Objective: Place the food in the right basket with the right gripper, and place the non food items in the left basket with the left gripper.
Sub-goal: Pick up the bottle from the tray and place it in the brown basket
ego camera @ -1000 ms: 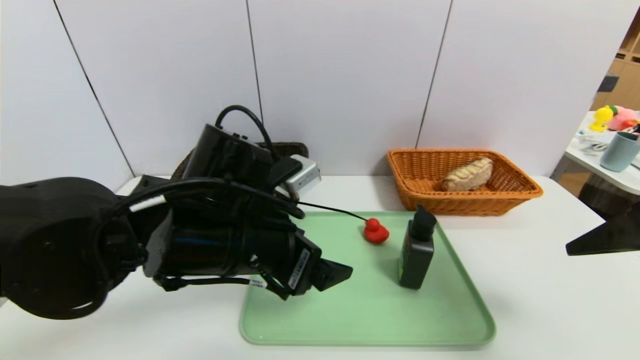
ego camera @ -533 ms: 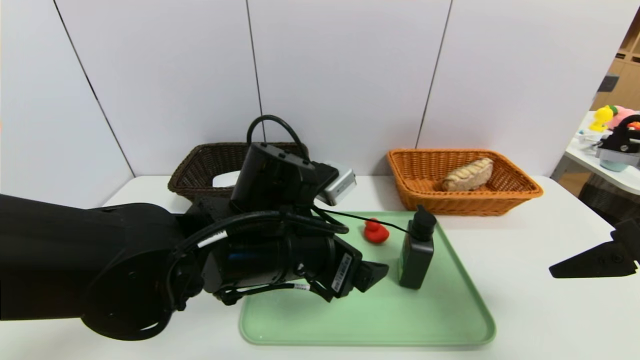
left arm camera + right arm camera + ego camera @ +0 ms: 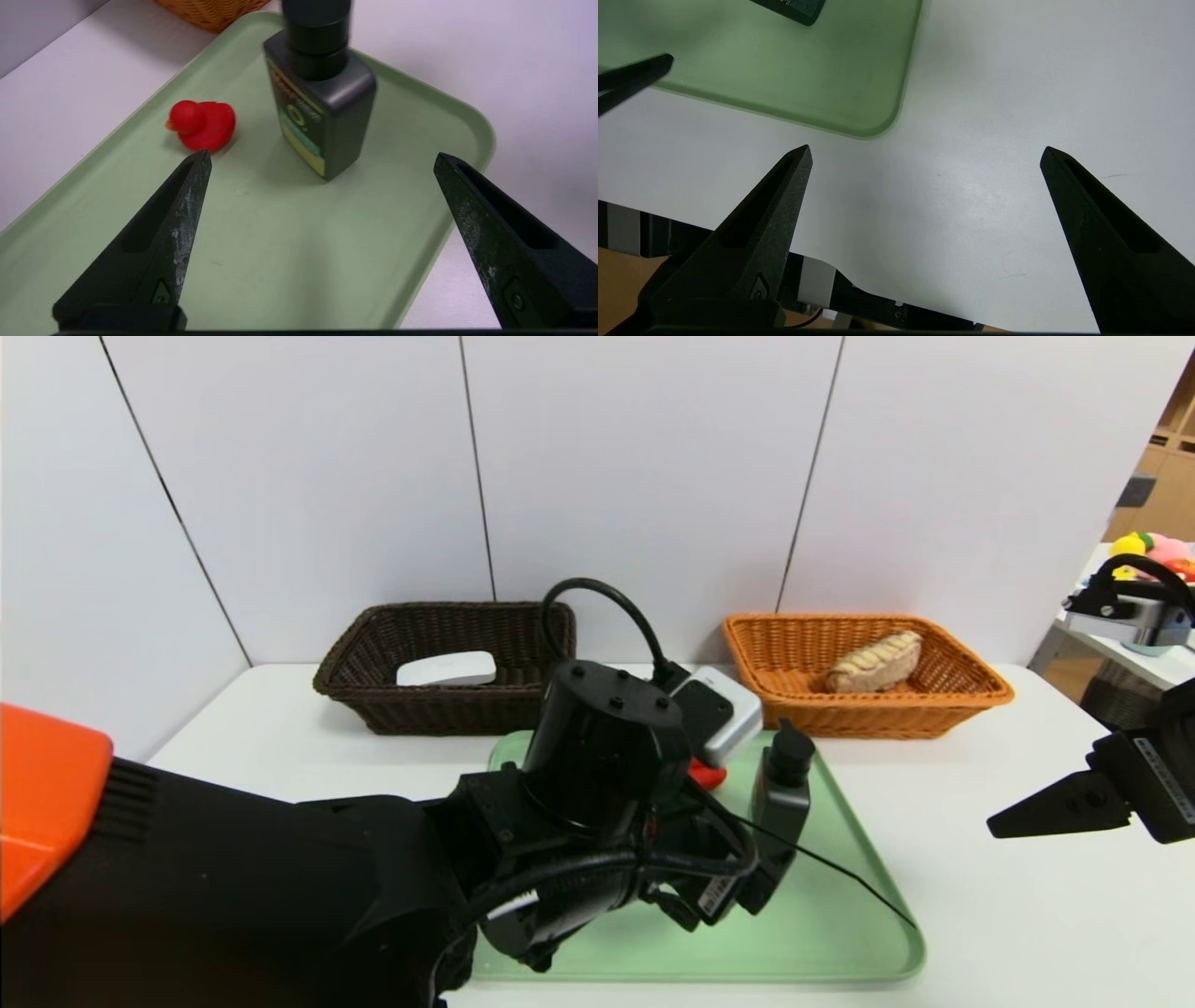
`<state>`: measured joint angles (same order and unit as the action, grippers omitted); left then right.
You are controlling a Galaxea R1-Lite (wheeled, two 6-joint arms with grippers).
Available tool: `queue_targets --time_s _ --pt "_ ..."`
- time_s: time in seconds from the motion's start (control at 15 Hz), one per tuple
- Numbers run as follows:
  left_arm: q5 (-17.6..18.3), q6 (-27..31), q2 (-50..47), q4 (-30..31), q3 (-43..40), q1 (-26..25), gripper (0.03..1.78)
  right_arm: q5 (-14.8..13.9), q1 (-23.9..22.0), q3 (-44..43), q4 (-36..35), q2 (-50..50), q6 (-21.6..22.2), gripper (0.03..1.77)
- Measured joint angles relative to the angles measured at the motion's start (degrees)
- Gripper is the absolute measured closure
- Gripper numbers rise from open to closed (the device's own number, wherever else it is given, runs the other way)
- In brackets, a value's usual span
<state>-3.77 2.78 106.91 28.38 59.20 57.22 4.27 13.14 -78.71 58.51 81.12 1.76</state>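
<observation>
Left gripper [image 3: 320,158] hovers low over the middle of the green tray [image 3: 840,933], its fingers [image 3: 173,224] spread wide apart and empty, aimed at the dark bottle [image 3: 780,793] just beyond them. On the far left of the white surface [image 3: 1008,915] sits the dark brown basket [image 3: 373,695], holding a flat white object [image 3: 446,668]. On the tray's far part a small red duck [image 3: 202,125] lies with its beak toward the tray's left edge, mostly hidden behind the arm in the head view. Just right of it the bottle stands upright, long axis vertical, a squarish dark grey body with a round black cap and a yellow-green label. Far right, the orange basket [image 3: 971,695] holds a pale striped bread roll [image 3: 873,662], lying lengthwise across it. Right gripper [image 3: 1004,823] hangs over the bare surface right of the tray, its fingers wide apart and empty.
</observation>
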Motion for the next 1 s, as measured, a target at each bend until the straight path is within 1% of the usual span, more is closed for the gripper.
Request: queue_targets --time_s 0.07,0.13,0.27,0.4,0.53,0.8,0.93,1.0 --pt "-0.80 0.38 0.72 0.28 0.00 0.85 0.12 0.02 -0.05 0.00 0.00 0.22 0.00 0.10" --pt "-2.29 0.66 1.60 0.45 0.15 1.54 0.12 0.00 -0.06 -0.02 0.02 0.37 0.00 0.10" --pt "-5.63 0.83 3.58 2.93 0.39 3.11 0.12 -0.05 -0.20 -0.02 0.02 0.61 0.00 0.10" --pt "-7.34 0.94 5.08 5.02 0.52 4.38 0.12 -0.02 -0.20 0.02 0.02 0.83 -0.05 0.10" --pt "-9.02 0.99 6.35 5.16 0.63 5.01 0.12 0.22 -0.06 0.02 -0.05 1.00 -0.09 0.10" --pt "-9.59 0.91 8.36 5.99 0.87 5.51 0.12 3.74 0.09 0.07 -1.68 0.66 -0.33 0.10" --pt "-9.57 0.99 9.33 7.53 0.91 5.62 0.12 3.89 0.39 0.41 -3.89 0.44 -0.35 0.10" --pt "-9.55 0.99 9.81 7.64 0.91 5.62 0.12 3.74 0.55 1.01 -6.27 0.35 -0.39 0.10"
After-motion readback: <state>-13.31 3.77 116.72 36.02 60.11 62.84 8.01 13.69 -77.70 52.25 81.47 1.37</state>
